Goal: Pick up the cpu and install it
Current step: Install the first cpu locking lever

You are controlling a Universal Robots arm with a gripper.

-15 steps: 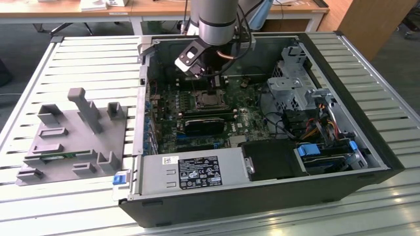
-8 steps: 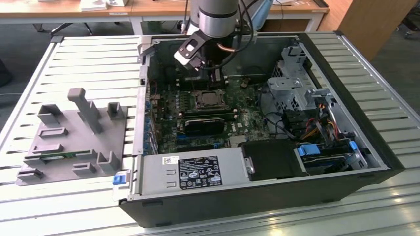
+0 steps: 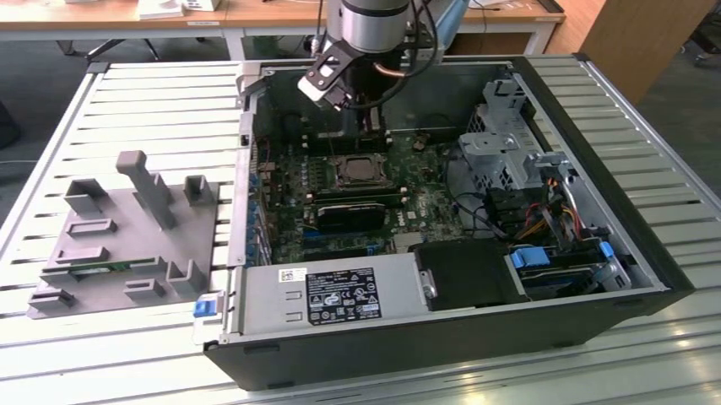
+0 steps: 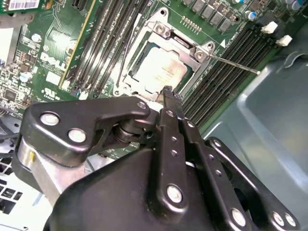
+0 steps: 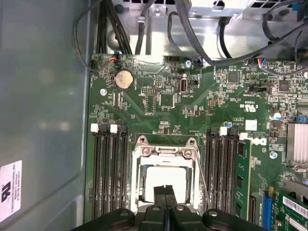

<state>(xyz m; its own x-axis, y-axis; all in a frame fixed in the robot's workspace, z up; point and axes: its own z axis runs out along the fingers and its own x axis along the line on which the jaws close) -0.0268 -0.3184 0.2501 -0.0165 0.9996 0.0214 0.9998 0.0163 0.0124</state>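
**CPU sits in its socket, gripper pinched together just above it**

We're looking down into the open computer case (image 3: pixel 451 211) lying on its side on the slatted table (image 3: pixel 147 110), and the arm is reaching in near the case's far wall. In the exterior view the gripper (image 3: pixel 366 126) hangs just above the motherboard (image 3: pixel 338 211), toward the far edge of the board.

And there's the cpu (image 5: pixel 166 179), shiny top up, lying flat inside the metal socket frame (image 5: pixel 144 149), between the banks of black memory slots (image 5: pixel 109 168). We see it in both wrist views; in the second wrist view the cpu (image 4: pixel 161 67) rests square in the frame with the thin retention lever (image 4: pixel 231 63) stretched out along one side of the socket.

The fingertips (image 5: pixel 160 192) are pressed together, no gap between them, and they hold nothing. In the first wrist view they overlap the near part of the chip's top; whether they touch it, we cannot tell. In the second wrist view the gripper (image 4: pixel 167 91) points its closed tip just beside the chip's edge.

Over on the table, toward the exterior view's left, a grey fixture tray (image 3: pixel 124 245) stands beside the case. A long green memory stick (image 5: pixel 243 178) sits upright in a slot beside the socket.
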